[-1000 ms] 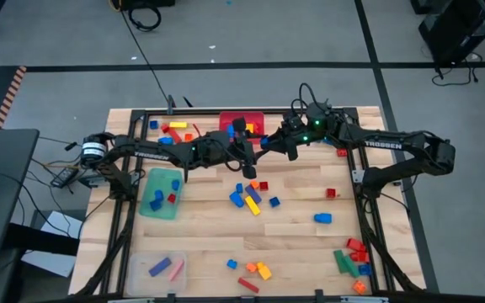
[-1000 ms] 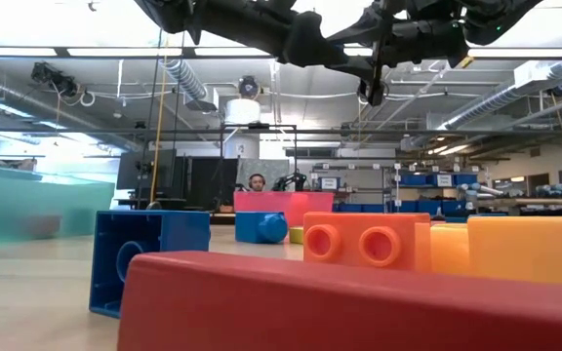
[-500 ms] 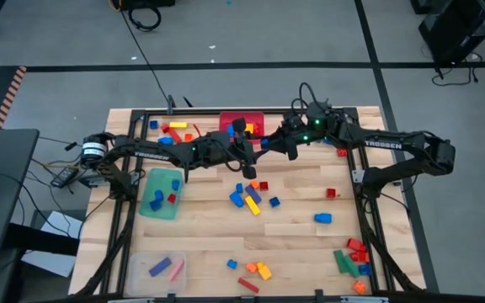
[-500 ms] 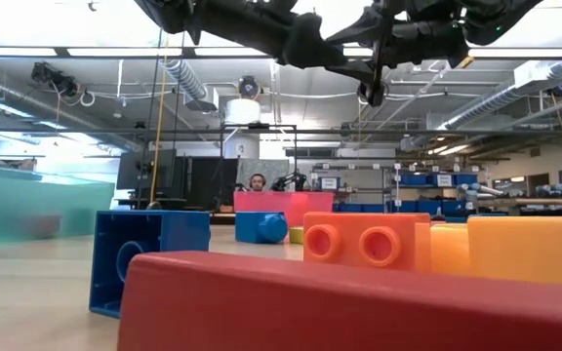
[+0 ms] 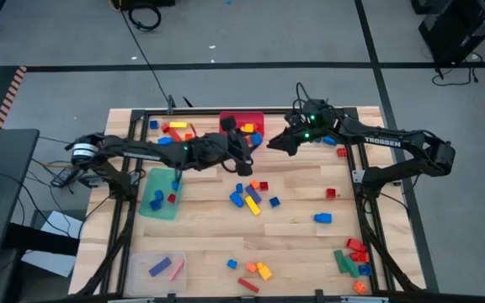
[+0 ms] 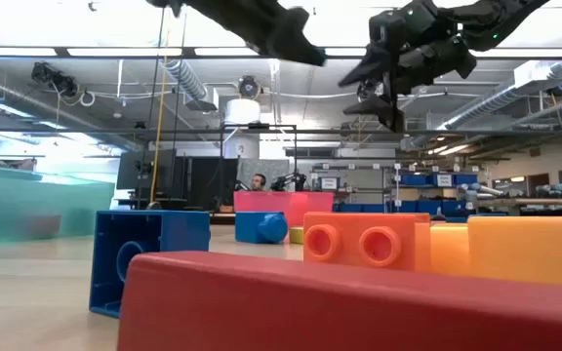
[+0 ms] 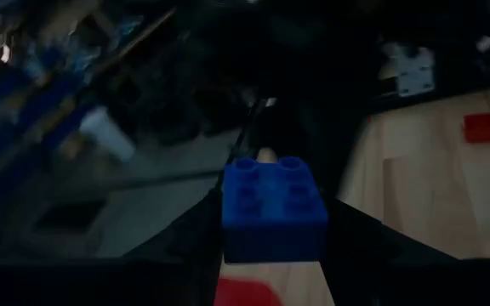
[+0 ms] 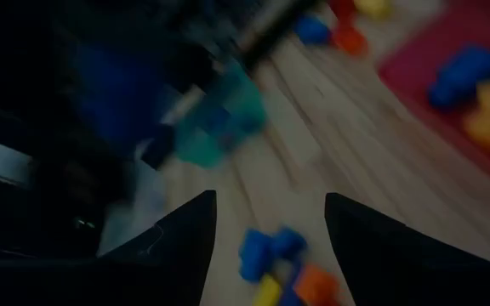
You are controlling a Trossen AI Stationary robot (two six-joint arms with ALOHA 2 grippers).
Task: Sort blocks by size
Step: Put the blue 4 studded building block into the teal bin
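Left gripper [image 7: 270, 255] jaws held a blue block [image 7: 273, 208]; right gripper [image 8: 266, 246] jaws stood wide, empty. Red bin [image 5: 230, 120] just past both held yellow and blue blocks [image 5: 248, 128].

Both dark arms reach in from opposite sides toward the far middle of the surface, held well above it. The left gripper [image 5: 244, 145] is clamped on a blue brick [image 7: 272, 208], which sits between its two fingers [image 7: 185, 246] in the left wrist view. The right gripper [image 5: 274, 144] hangs just beside it, apart from it as far as the blurred views allow, with its two fingers [image 8: 185, 238] spread and nothing between them; its arm stretches back, elbow bent, to the right edge.
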